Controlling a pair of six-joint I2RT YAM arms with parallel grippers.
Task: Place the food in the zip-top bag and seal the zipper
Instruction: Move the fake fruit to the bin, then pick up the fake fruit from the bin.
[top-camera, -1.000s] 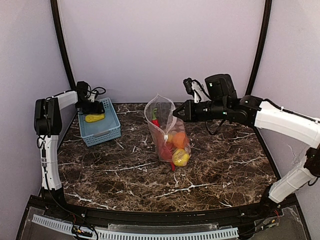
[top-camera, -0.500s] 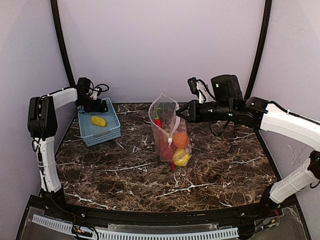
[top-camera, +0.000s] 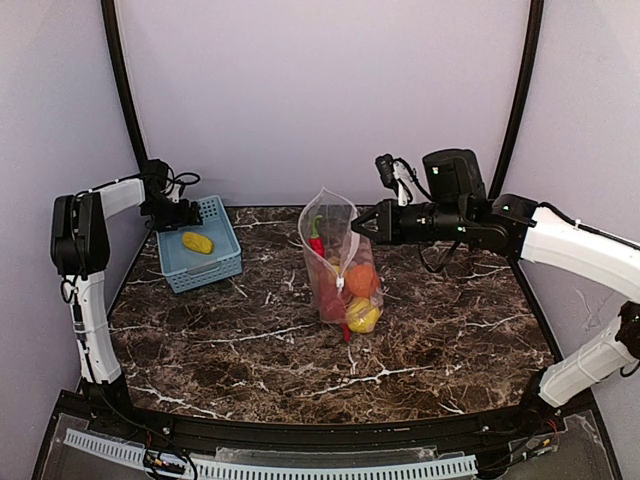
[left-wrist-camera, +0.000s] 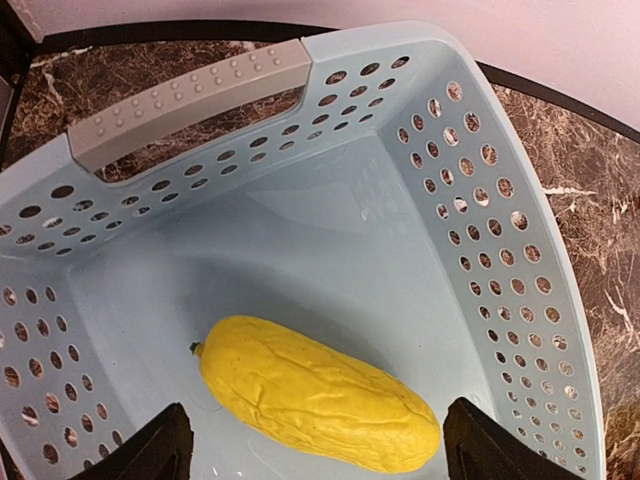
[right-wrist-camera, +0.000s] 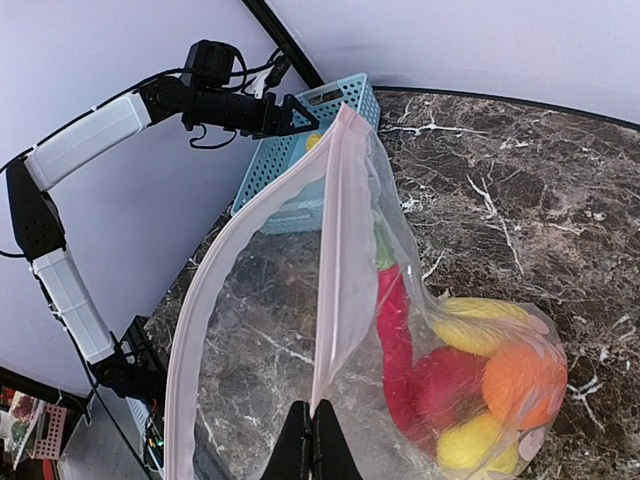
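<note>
Your left gripper (top-camera: 185, 213) is hovering over the basket (top-camera: 203, 275). The yellow piece (top-camera: 197, 242) it was down on a second ago now lies loose on the basket floor. In the left wrist view the fingers stand wide apart, one tip on either side of the piece, and neither touches it. So the pick has not held: this piece is still outside the bag and you need to go down on it again.

Your right gripper (top-camera: 358, 226) has shifted a little to the right and lifted the zip-top bag (top-camera: 340, 262) more upright in the middle of the table (top-camera: 440, 330). Its fingers are pinched shut on the pink zipper (right-wrist-camera: 335, 270) at the mouth's right side, so the mouth gapes towards the far left. The chili (top-camera: 314, 243), orange ball (top-camera: 361, 280) and a second yellow piece (top-camera: 362, 316) already sit inside. Sealing has to wait for the last piece.
</note>
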